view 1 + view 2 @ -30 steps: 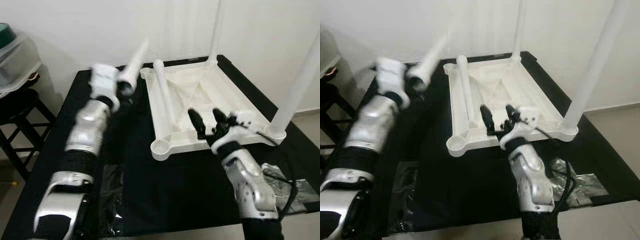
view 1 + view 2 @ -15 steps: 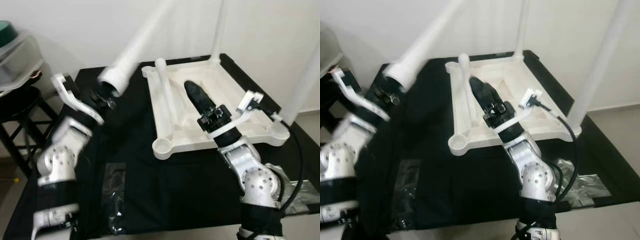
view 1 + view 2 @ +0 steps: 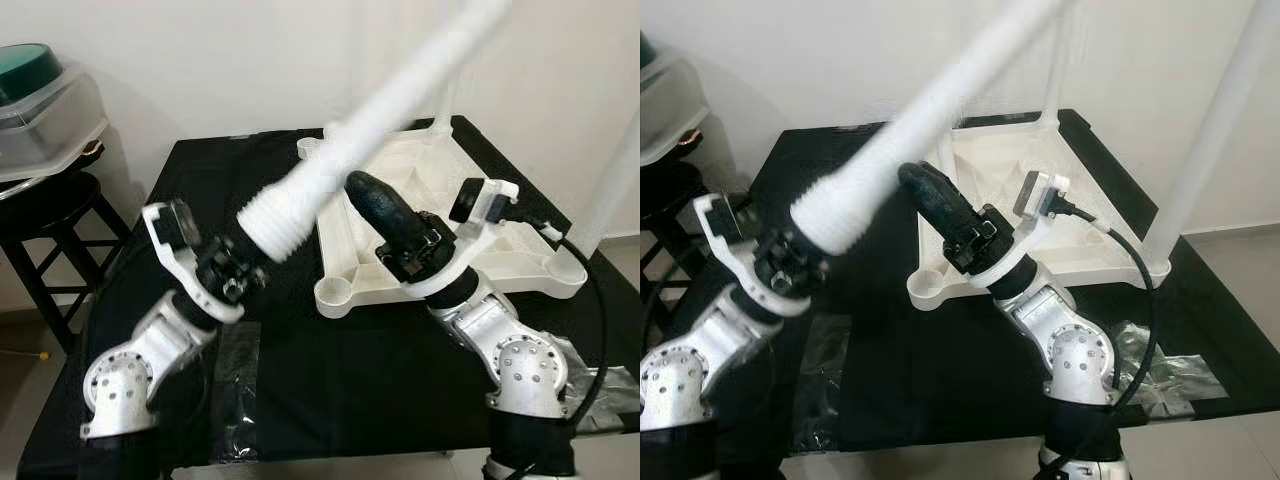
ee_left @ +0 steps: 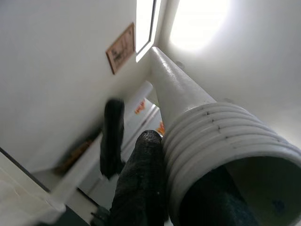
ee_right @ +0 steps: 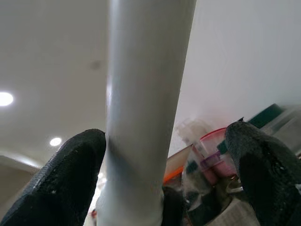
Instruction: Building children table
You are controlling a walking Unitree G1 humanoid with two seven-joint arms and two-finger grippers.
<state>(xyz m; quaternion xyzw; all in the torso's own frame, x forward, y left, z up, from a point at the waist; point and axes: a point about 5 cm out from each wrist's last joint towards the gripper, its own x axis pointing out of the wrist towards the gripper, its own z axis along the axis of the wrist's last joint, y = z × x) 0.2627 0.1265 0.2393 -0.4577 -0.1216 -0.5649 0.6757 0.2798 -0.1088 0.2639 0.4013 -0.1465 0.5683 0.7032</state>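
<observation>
My left gripper (image 3: 238, 272) is shut on a white table leg (image 3: 380, 115) near its threaded end (image 4: 221, 141). The leg slants up and to the right over the upturned white tabletop (image 3: 520, 262). My right gripper (image 3: 375, 198) reaches up from the right and is open, with the leg's shaft (image 5: 146, 94) just beyond its fingertips. Two legs stand screwed in, one at the far corner (image 3: 445, 85) and one at the right corner (image 3: 612, 185). Another leg (image 3: 335, 245) lies inside the tabletop.
The tabletop rests on a black table (image 3: 340, 380) whose front edge is close to me. Crumpled clear plastic lies on it at the left (image 3: 235, 395) and right (image 3: 605, 385). A dark stool (image 3: 40, 205) with a clear, green-lidded container (image 3: 45, 95) stands at the left.
The left arm has swung the leg down and rightward, so it now slants across the tabletop. The right gripper has risen off the tabletop and come close to the shaft.
</observation>
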